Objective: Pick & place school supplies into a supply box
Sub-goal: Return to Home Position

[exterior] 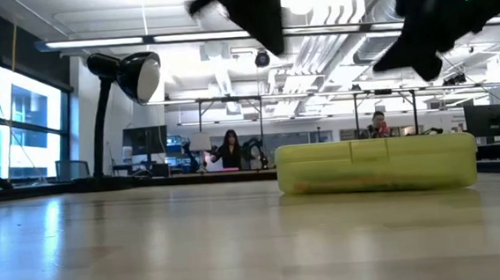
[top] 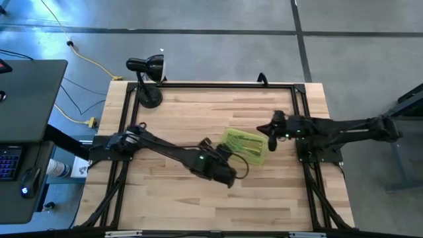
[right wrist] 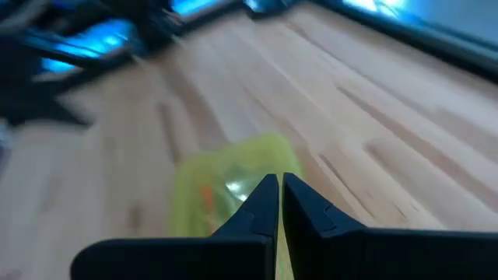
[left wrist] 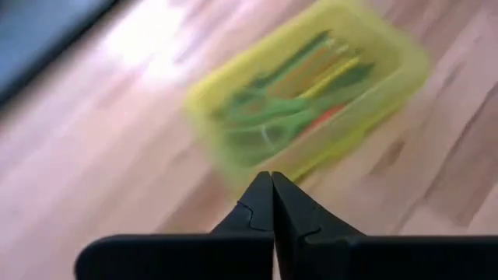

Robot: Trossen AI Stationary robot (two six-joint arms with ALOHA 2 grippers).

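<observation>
Supply box (top: 246, 144) is sitting shut mid-table, school supplies (left wrist: 296, 109) showing through it. Left gripper (left wrist: 271, 187) and right gripper (right wrist: 279, 187) are hovering by it, both pinched closed and empty. It's probably handling light and slippery, so I'd be grabbing across its narrow width.

Two dark six-joint arms, left arm (top: 165, 149) and right arm (top: 344, 127), matte black casings, green indicator light (top: 201, 157) on each, thin black cable (top: 246, 168), tapered wedge fingers (left wrist: 253, 214) with stepped inner edges.

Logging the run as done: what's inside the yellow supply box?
Through the shut supply box: green-handled scissors, yellow and orange pencils. Anything beneath them is hidden.
</observation>
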